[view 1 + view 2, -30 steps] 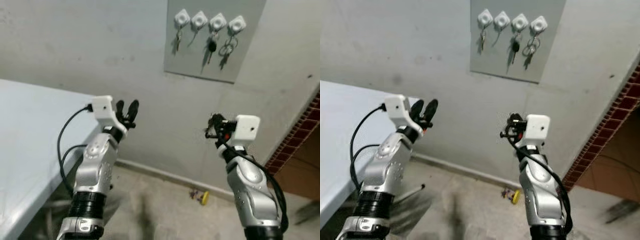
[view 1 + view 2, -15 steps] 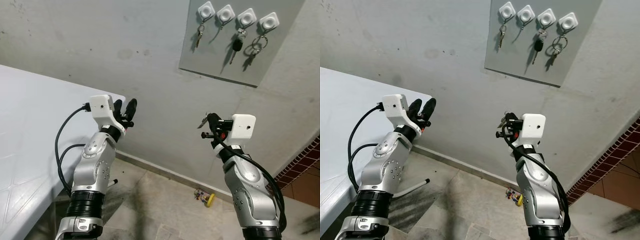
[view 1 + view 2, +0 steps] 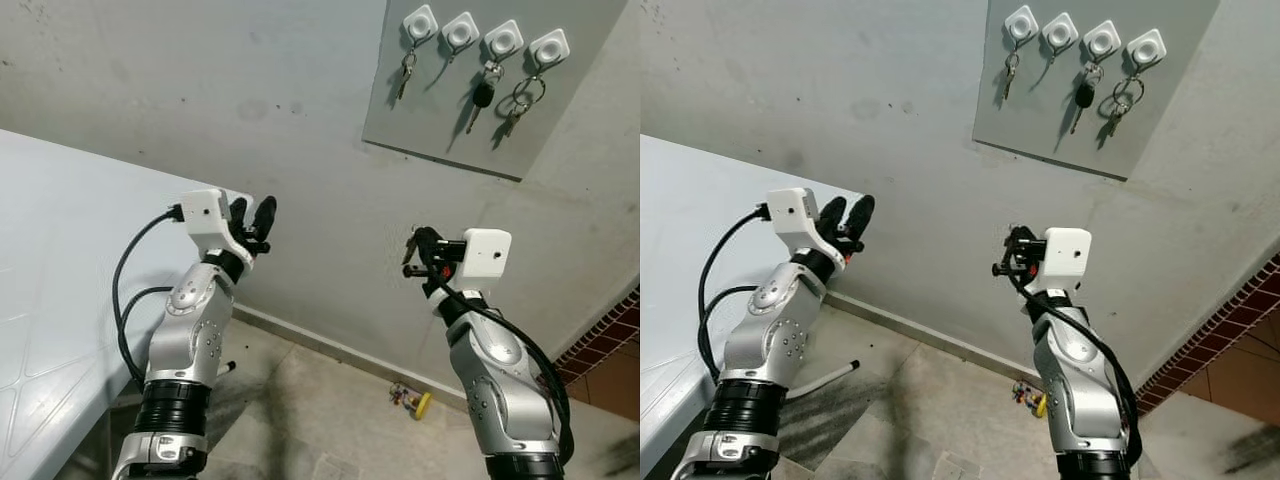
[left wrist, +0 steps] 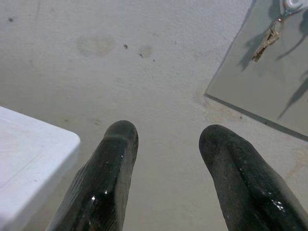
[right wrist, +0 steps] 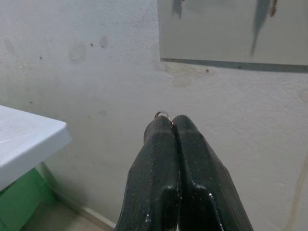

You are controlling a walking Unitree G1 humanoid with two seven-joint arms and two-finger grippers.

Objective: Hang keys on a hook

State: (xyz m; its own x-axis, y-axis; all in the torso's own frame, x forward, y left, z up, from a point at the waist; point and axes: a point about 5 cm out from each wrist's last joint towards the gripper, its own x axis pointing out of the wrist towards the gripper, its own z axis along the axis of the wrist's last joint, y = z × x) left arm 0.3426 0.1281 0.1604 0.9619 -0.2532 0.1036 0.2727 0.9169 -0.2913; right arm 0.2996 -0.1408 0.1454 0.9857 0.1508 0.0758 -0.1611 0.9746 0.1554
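The right gripper [image 5: 172, 126] is squeezed tight on a key ring [image 5: 162, 114] at its tip, mid-frame, below the hooks [image 3: 485, 32]. The left gripper [image 4: 168, 139] is apart.

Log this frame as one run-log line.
phase: approach | right gripper: shut on key ring, below hook board | left gripper: open, idle | second hook: free

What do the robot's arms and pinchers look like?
Both arms are shiny silver metal in rounded segments, with ribbed black rings near the bottom. A white boxy camera block sits on each wrist. Black cables loop beside each arm. The left gripper and right gripper each have two long, rounded black fingers, slightly glossy and scuffed. The right one shows a small red part by its base.
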